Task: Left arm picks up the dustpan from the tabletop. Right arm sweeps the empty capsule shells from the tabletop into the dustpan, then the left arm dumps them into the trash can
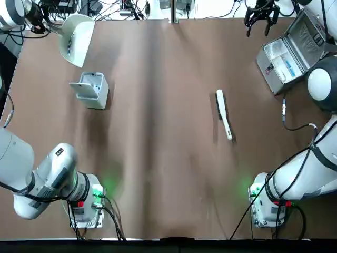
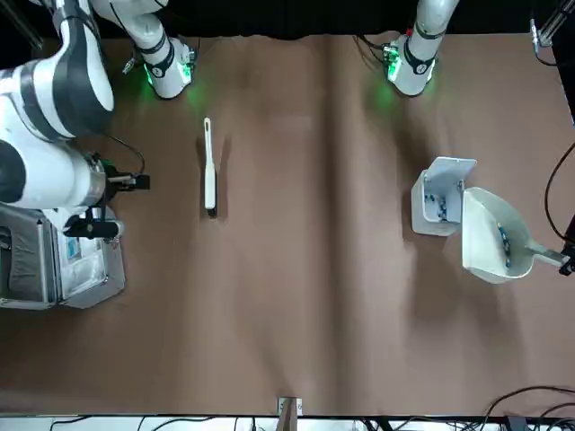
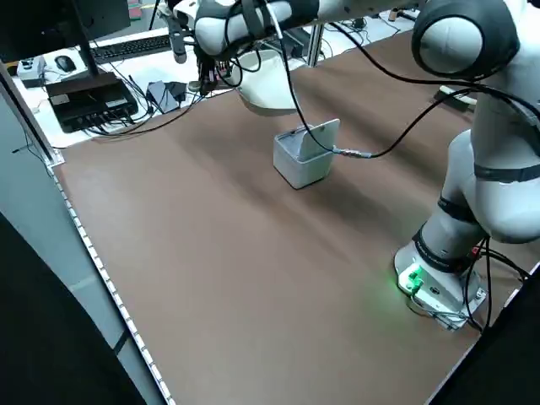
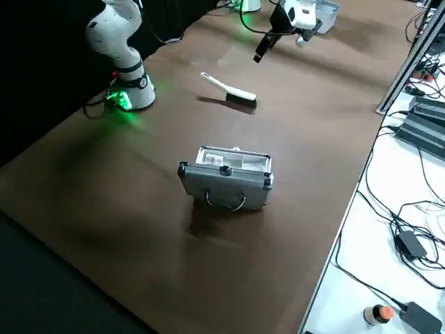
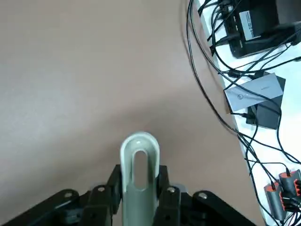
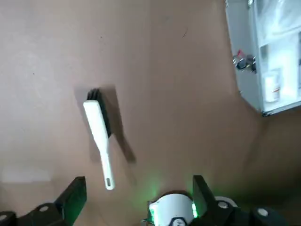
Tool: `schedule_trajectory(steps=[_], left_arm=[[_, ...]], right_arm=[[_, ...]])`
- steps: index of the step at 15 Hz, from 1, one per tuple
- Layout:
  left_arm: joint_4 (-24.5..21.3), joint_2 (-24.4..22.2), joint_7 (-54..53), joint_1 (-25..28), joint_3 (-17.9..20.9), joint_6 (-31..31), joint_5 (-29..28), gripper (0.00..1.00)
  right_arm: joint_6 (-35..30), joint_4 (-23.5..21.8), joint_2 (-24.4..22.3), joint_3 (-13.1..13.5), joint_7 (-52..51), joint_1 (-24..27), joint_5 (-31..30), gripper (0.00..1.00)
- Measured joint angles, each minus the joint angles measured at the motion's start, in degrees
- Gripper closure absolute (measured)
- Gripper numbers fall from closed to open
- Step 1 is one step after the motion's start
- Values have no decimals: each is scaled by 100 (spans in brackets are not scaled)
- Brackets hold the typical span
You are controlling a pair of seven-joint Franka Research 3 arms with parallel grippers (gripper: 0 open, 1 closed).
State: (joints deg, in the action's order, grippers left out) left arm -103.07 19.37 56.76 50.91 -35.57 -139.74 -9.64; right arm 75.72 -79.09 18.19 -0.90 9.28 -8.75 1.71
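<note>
Dustpan [image 1: 81, 45] — in left tool [image 5: 140, 181] | trash can [image 1: 90, 92] near | right tool [image 6: 139, 180] — by case [image 1: 284, 63]

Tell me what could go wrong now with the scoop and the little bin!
The left gripper holds the dustpan only by its thin handle, so it might twist. The capsule shells lie in its open pan and could slide out if it tips early. The trash can looks small beside the pan, so some might miss.

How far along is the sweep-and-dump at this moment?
Done: the brush lies on the tabletop, and shells show in the dustpan, so sweeping looks finished. In hand: the left gripper holds the dustpan near the open trash can. Left: tipping those shells in.
</note>
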Motion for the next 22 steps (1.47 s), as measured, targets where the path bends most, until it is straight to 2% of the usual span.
schedule_trajectory(steps=[6, 10, 14, 17, 19, 22], left_arm=[[-583, -306, 1, 11, 39, -685, 18, 67], [-995, -572, 4, 37, 62, -1277, 68, 67], [-1483, -879, 10, 60, 83, -1916, 74, 67], [-1942, -1125, -31, 111, 97, -2408, 74, 67], [-2254, -1336, -77, 117, 99, -2616, 73, 67], [-2582, -1505, -272, 117, 99, -3009, 73, 67]], right_arm=[[37, 548, -21, 5, -892, 636, -46, 0], [37, 821, -57, 9, -991, 897, -165, 0], [32, 906, -426, -20, -1194, 934, -585, 0], [133, 808, -576, -48, -1306, 930, -482, 0], [809, 214, -825, -40, -1308, 939, -403, 0], [1036, -328, -1200, -30, -1305, 950, -398, 0]])
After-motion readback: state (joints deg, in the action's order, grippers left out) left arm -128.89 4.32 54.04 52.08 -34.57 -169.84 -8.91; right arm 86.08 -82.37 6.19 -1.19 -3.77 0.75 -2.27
